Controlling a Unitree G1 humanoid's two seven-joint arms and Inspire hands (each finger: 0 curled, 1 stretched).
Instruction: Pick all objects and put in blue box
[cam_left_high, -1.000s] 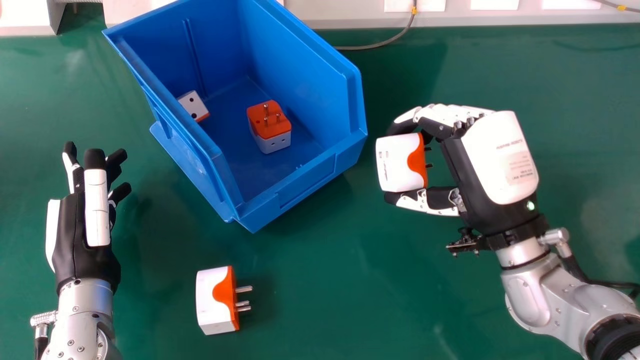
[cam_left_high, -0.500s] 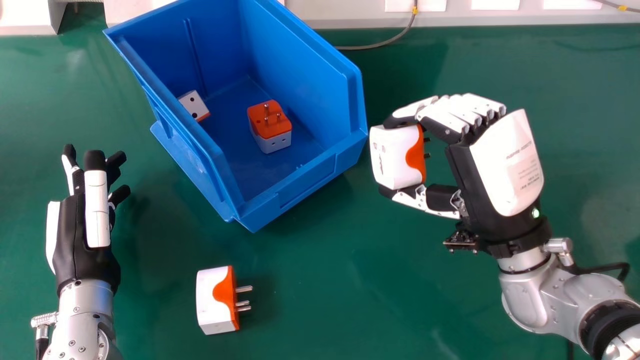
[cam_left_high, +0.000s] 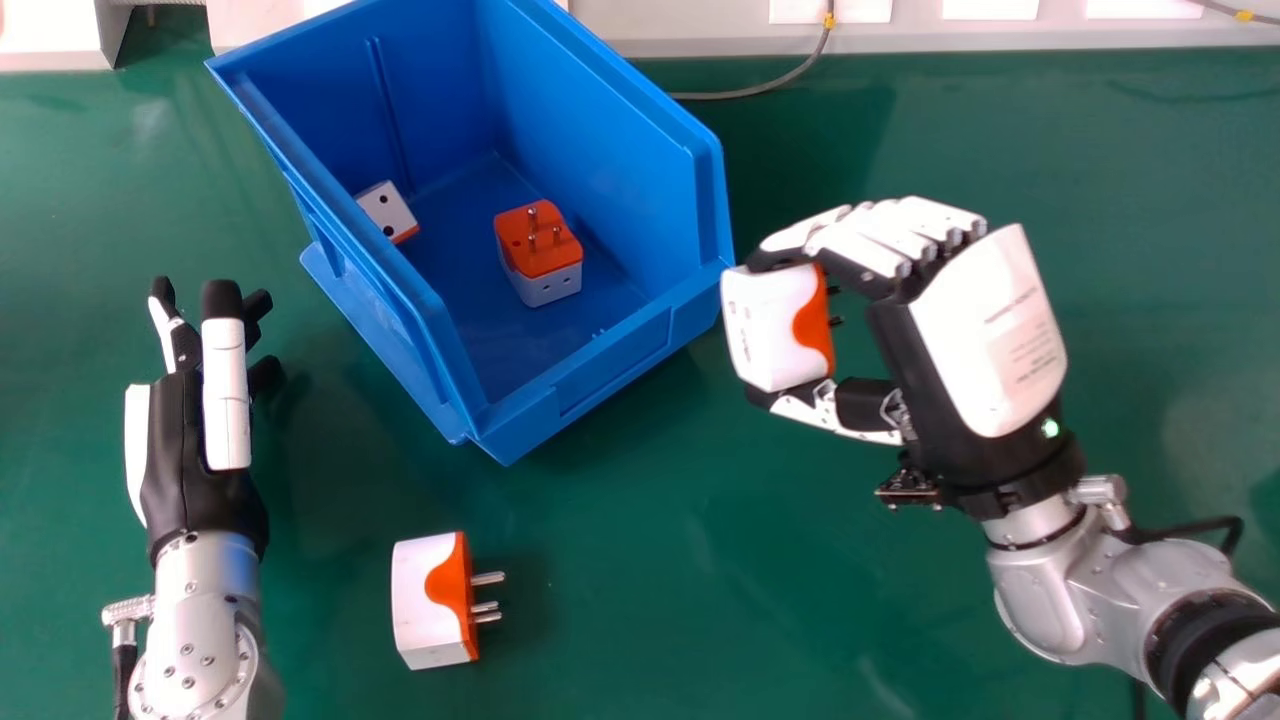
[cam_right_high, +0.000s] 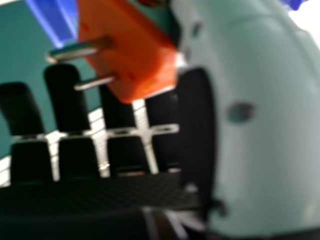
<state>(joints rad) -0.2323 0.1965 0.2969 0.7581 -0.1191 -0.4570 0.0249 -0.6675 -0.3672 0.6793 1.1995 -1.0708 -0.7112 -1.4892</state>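
A blue plastic box (cam_left_high: 610, 150) sits on a green table (cam_left_high: 650, 560), its hollow facing upward and its nearest corner pointing toward the robot. Inside the box are two white and orange plug adapters: one adapter rests near the middle of the floor (cam_left_high: 540, 245), its orange face and metal pins pointing up; the other (cam_left_high: 385, 208) lies by the left wall, partly hidden by the rim, its white face with dark round holes in sight. Just right of the box, by its right-hand corner, the right hand (cam_left_high: 985, 340) grips a third adapter (cam_left_high: 765, 325) — fingers bent over the side farther from the robot, thumb against the nearer side. This adapter's edge overlaps the box's corner in the head view (whether the two touch, I cannot tell). Its pins point back toward the palm, and the right hand view shows its orange face with metal pins jutting out. On the near side of the box, slightly left of its nearest corner, a fourth adapter (cam_left_high: 425, 600) lies on the table, pins pointing right. Left of the box is the left hand (cam_left_high: 180, 470), its fingers extended and holding nothing.
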